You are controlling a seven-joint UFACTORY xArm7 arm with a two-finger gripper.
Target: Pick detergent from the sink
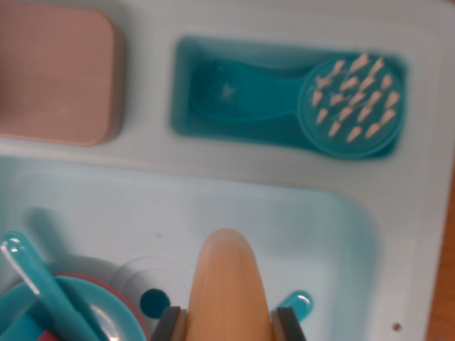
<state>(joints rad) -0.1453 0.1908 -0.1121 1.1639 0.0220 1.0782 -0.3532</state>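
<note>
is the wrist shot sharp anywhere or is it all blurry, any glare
Wrist view: soft throughout; the brush bristles smear, the orange bottle between the claw fingers has fuzzy edges. Slight glare streak on the teal utensil at lower left; lighting otherwise even over the sink.

**Detergent bottle clamped over the sink basin**

An orange detergent bottle [229, 284] sits between the dark gripper [229, 325] fingers, above the pale blue sink [298, 213]. A teal dish brush [313, 99] lies in its recess; the pink faucet base sits at the wrist view's left
</note>
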